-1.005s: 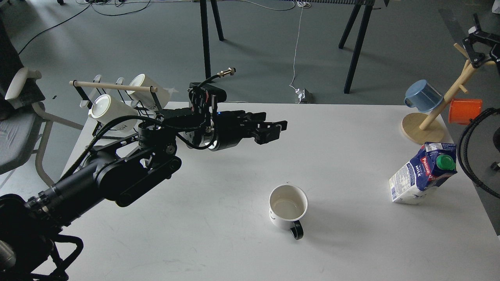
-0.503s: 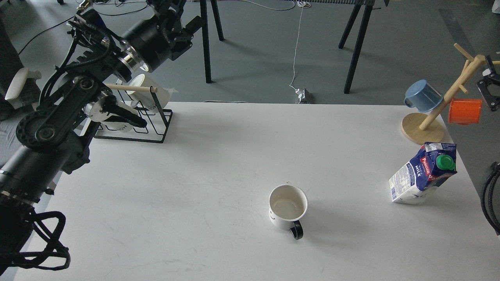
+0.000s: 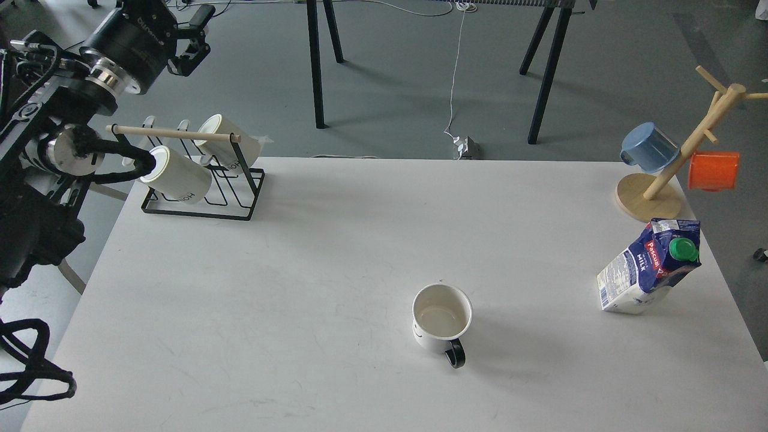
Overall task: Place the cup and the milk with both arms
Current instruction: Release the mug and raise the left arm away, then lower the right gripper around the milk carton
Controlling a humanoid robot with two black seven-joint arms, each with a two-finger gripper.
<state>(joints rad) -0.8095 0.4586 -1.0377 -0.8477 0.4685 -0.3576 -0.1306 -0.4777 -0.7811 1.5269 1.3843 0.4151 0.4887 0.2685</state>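
Observation:
The cup [image 3: 442,319], a squat white mug with a black handle pointing toward me, stands upright on the white table [image 3: 312,264], right of centre near the front. The milk [image 3: 651,268], a blue and white carton with a green cap, stands leaning at the table's right edge. My left gripper [image 3: 195,35] is raised high at the top left, beyond the table's back edge and far from both; its two fingers stand apart and hold nothing. My right arm and gripper are out of view.
A black wire rack [image 3: 204,192] with two tall white mugs sits at the back left corner. A wooden mug tree [image 3: 657,180] with a blue mug [image 3: 648,146] and an orange mug [image 3: 714,171] stands at the back right. Black stand legs rise behind the table.
My left arm has swung up and back to the left, off the table to the top left corner. My right arm, earlier at the right edge, has left the view. Cup and milk have not moved.

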